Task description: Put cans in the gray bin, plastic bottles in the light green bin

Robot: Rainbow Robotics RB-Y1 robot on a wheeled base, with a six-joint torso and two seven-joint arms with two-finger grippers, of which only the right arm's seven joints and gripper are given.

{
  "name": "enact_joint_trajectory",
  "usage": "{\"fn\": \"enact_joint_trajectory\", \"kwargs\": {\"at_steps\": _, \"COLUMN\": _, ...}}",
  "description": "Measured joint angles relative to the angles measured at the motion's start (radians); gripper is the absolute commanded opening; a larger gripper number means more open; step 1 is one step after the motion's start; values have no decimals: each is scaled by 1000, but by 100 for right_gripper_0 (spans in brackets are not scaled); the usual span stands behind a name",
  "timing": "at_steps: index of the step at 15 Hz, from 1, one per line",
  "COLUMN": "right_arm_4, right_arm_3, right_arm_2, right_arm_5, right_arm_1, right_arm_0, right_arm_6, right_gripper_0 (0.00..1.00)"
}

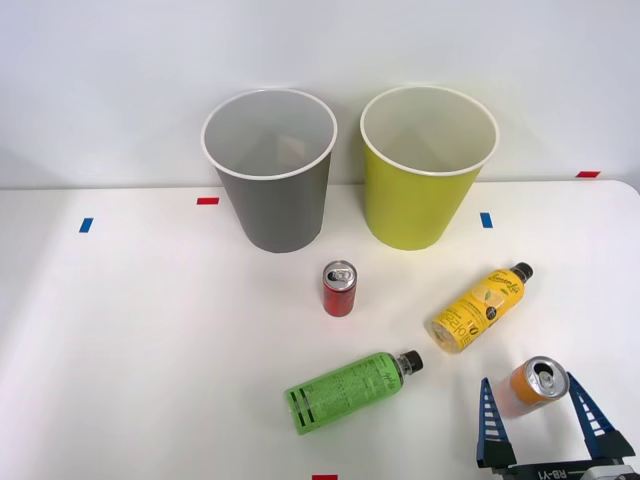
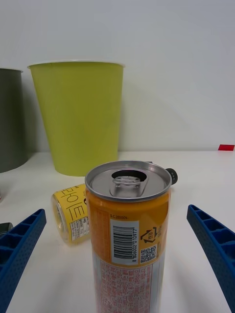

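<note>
The gripper [image 1: 541,415] stands wide open around the upright orange can [image 1: 531,385], touching nothing; thin, light, slick metal, best squeezed gently mid-body.

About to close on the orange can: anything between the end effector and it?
No. The orange can stands upright between the open right end effector's fingers; the yellow bottle lies beyond it.
</note>
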Motion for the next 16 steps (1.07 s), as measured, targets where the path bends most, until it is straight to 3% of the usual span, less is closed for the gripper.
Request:
{"fn": "enact_joint_trajectory", "kwargs": {"at_steps": 7, "right_arm_4": -14, "right_arm_3": -1, "right_arm_2": -17, "right_arm_5": 61, "right_arm_1": 11, "right_arm_0": -34, "right_arm_6": 9, "right_gripper_0": 99}}
{"fn": "enact_joint_trajectory", "kwargs": {"at_steps": 9, "right_arm_4": -18, "right_arm_3": -1, "right_arm_2": -18, "right_arm_5": 67, "right_arm_1": 12, "right_arm_0": -37, "right_arm_6": 14, "right_gripper_0": 23}}
{"fn": "enact_joint_trajectory", "kwargs": {"at_steps": 16, "right_arm_4": -19, "right_arm_3": -5, "right_arm_2": -11, "right_arm_5": 68, "right_arm_1": 20, "right_arm_0": -56, "right_arm_6": 15, "right_gripper_0": 4}}
